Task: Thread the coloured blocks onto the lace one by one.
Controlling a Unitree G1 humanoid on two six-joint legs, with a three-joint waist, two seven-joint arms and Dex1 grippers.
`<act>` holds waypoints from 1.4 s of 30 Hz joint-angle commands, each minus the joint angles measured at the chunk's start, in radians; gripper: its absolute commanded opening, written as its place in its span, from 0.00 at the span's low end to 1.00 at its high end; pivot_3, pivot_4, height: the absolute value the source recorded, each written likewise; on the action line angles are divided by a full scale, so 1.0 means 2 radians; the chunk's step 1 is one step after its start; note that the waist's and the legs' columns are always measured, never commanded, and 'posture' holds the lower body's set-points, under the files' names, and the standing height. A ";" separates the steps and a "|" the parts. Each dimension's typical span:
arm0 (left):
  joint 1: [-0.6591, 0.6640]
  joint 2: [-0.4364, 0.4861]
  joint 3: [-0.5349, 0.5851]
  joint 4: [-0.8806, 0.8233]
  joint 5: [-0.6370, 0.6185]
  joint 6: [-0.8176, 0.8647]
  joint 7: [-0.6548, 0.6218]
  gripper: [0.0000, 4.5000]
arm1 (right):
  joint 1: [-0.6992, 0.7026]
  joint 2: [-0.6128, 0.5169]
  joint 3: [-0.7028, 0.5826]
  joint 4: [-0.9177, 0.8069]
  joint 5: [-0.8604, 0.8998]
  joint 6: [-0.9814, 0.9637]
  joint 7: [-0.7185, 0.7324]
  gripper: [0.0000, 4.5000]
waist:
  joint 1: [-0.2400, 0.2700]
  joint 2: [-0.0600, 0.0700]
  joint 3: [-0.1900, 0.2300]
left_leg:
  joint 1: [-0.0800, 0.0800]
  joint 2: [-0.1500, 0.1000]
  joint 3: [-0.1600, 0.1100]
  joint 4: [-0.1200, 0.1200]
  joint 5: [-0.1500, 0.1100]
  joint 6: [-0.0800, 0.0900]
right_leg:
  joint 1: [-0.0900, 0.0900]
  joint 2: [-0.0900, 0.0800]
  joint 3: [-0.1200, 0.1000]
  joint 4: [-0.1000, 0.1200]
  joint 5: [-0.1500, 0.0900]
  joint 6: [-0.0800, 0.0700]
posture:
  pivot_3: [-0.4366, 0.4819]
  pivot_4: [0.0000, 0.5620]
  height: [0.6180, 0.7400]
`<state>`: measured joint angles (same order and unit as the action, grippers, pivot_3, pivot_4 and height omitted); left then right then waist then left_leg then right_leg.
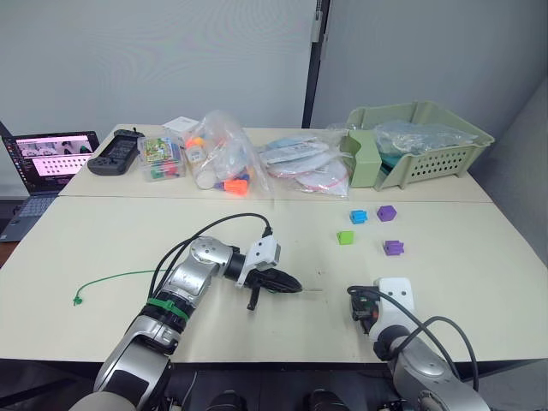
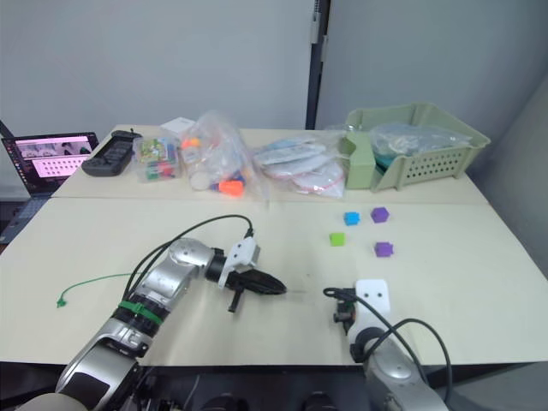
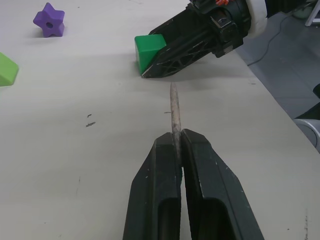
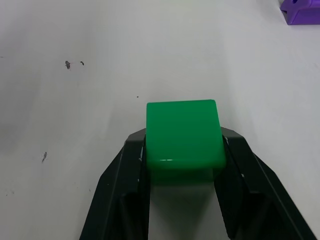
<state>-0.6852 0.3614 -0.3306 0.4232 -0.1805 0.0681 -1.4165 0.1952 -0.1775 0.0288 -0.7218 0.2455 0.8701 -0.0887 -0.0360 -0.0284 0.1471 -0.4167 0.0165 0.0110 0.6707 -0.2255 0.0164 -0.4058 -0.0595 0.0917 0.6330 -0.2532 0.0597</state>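
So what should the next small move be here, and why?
Probably open the right gripper and take a fresh grip on the dark green block, keeping the left gripper still. The left gripper is shut on the lace, the right gripper holds the block, and a gap separates tip and block.

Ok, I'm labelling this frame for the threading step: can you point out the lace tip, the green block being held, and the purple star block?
lace tip (image 3: pixel 174 107), left wrist view, on the pale stiff shaft.
green block (image 4: pixel 183 131), right wrist view, on its top face.
purple star block (image 3: pixel 49 20), left wrist view, beside its hole.
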 commanded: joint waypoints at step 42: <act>0.047 0.000 -0.001 -0.101 0.007 0.021 0.047 0.00 | -0.301 -0.397 0.098 0.401 -0.072 -0.383 0.711 0.99 | 0.014 -0.001 0.001 | -0.001 0.000 0.004 0.003 0.000 0.000 | 0.001 0.000 -0.001 -0.001 0.000 0.000 | 0.48 0.27 0.95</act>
<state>-0.5859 0.3621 -0.3331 0.2581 -0.1589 0.1107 -1.3261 -0.3866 -0.9686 0.2280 0.0717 0.1092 0.1294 1.3109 -0.0086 -0.0300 0.1484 -0.4177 0.0163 0.0186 0.6757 -0.2258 0.0169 -0.4042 -0.0598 0.0907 0.6321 -0.2525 0.0603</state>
